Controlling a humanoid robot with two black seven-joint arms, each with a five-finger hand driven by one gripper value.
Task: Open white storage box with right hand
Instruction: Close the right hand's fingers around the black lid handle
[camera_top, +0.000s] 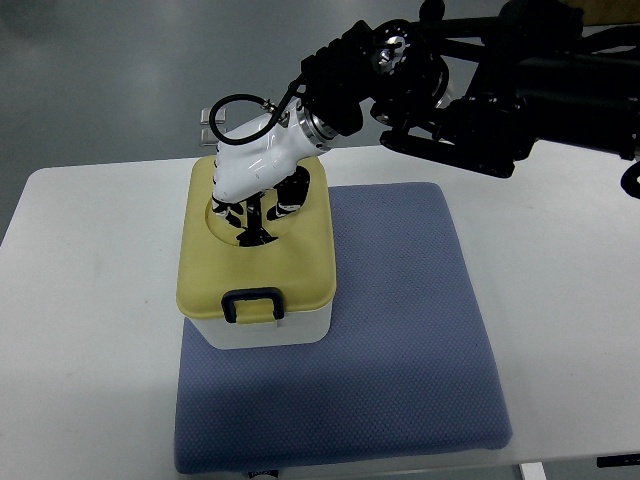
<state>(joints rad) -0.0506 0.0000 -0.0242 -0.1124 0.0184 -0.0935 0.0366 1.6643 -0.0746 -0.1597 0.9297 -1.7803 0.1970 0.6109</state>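
A white storage box (262, 332) with a pale yellow lid (300, 265) and a black latch (253, 304) at its near side stands on the left part of a blue mat (400, 330). The lid lies flat on the box. My right hand (255, 205), white with black fingers, comes in from the upper right on a black arm (470, 90). It hovers over the far half of the lid with its fingers (291, 192) pointing down and spread, touching or nearly touching the lid's round recess. It holds nothing. The left arm does not show.
The mat lies on a white table (90, 300). The table's edge runs along the far side, with grey floor (120, 80) beyond. Bare table surface shows to the left of the box and to the right of the mat.
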